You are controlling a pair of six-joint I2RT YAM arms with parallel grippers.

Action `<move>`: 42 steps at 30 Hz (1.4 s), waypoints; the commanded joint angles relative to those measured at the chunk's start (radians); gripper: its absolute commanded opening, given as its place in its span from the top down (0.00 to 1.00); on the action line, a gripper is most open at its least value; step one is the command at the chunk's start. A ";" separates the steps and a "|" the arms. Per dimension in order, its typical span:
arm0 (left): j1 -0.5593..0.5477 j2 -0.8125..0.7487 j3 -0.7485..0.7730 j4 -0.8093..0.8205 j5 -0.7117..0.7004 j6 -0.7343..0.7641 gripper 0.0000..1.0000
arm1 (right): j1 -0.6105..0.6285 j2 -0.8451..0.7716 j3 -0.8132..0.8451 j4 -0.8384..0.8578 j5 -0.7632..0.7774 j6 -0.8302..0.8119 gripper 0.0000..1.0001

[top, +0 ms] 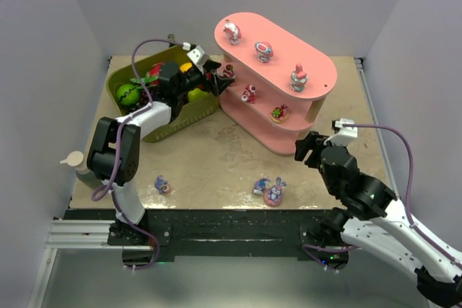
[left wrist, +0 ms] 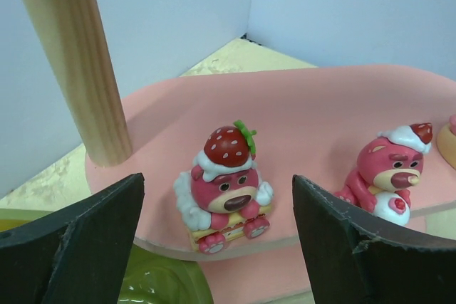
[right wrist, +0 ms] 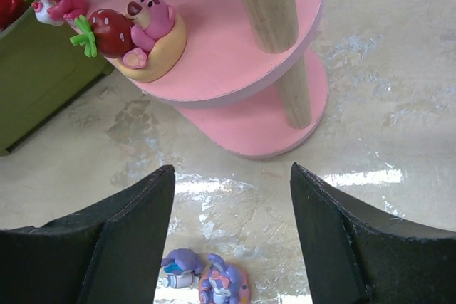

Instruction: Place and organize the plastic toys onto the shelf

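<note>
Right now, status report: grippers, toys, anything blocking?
Left gripper open, straddling strawberry bear on shelf. Right gripper open, empty. Three toys on table. Nothing blocking.

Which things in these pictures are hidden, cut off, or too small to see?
- Top view: lowest board of the shelf, mostly covered by upper boards.
- Left wrist view: a toy cut by the right edge.
- Top view: basket contents, partly behind the left arm.

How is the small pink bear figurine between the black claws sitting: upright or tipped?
Upright: the pink bear figurine rests on its base on the pink shelf board, strawberry pointing up.
</note>
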 commanded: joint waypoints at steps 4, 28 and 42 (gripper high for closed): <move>-0.029 -0.048 -0.033 0.081 -0.140 -0.020 0.11 | -0.002 -0.007 -0.009 0.009 0.004 0.018 0.30; -0.094 -0.010 -0.014 -0.007 -0.239 0.135 0.36 | -0.002 0.004 -0.014 0.023 0.012 0.008 0.30; -0.083 0.024 0.052 -0.134 -0.153 0.287 0.50 | -0.002 0.001 -0.010 0.014 0.016 0.012 0.30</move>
